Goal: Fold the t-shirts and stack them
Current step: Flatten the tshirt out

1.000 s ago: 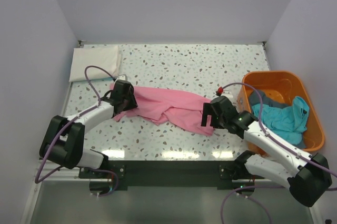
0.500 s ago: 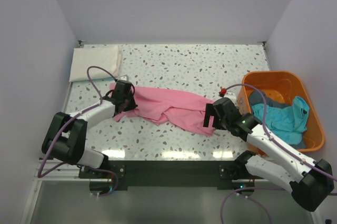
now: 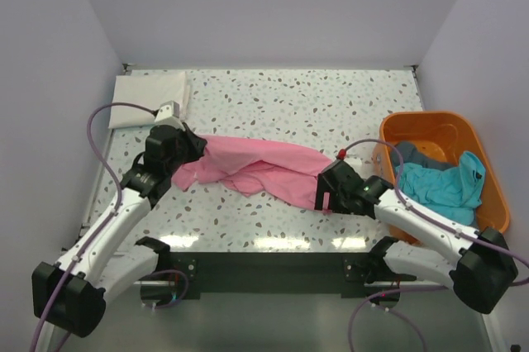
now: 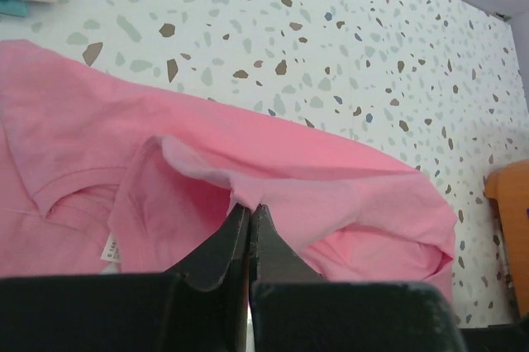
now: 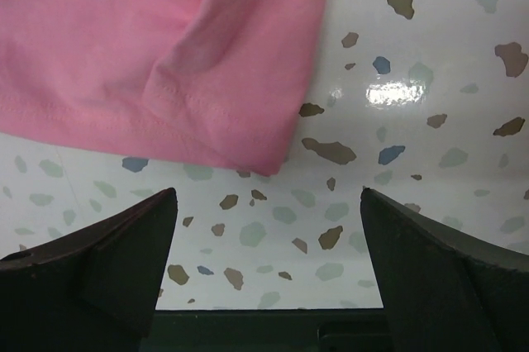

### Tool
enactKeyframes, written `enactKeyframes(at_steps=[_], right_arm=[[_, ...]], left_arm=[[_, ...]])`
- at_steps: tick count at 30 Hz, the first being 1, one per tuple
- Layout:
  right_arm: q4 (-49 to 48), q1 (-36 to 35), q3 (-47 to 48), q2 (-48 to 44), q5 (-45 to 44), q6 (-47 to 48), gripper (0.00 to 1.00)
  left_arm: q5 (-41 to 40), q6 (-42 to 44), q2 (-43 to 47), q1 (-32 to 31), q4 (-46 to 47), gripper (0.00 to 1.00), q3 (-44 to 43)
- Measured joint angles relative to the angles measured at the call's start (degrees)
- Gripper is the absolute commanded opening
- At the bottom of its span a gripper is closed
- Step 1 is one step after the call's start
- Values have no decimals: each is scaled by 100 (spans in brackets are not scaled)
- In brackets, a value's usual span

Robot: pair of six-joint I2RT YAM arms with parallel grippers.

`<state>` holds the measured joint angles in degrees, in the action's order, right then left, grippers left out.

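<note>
Left gripper, clenched on the pink t-shirt, has lifted toward 10 o'clock. Right gripper, released, has neared the hem corner, so spreading looks ready to start.

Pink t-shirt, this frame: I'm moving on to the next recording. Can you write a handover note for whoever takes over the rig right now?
Grippers: the left gripper is shut on a fold of the pink t-shirt near its left end. The right gripper is open and empty, over the table beside the shirt's right hem corner.
Things: the pink t-shirt lies crumpled across mid-table. The white t-shirt is at the far left corner. The teal t-shirt and grey t-shirt are in the orange basket.
Done: the white one looks folded.
Left: flatten and fold pink, stack it, then teal and grey.
</note>
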<state>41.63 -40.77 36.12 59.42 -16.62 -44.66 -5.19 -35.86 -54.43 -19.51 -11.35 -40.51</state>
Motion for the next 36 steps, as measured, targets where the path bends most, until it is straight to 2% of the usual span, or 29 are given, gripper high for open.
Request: enactKeyframes(at_steps=[1, 8, 21, 28, 33, 36], right_arm=[[-20, 0, -13, 92, -26, -72, 92], [-702, -79, 42, 907, -46, -190, 91], [-826, -210, 713, 2378, -894, -804, 88], [33, -240, 721, 2046, -1567, -1213, 86], [372, -240, 459, 1285, -1814, -1268, 72], [269, -240, 289, 1202, -1810, -1145, 69]], left_arm=[[-13, -2, 105, 0, -52, 0, -4], [-55, -11, 404, 0, -533, 0, -131], [-442, -72, 737, 0, -1113, 0, -437], [-1397, -264, 673, 0, -1683, 0, -752], [-1845, -339, 603, 0, -1853, 0, -868], [-1978, -363, 603, 0, -1882, 0, -892]])
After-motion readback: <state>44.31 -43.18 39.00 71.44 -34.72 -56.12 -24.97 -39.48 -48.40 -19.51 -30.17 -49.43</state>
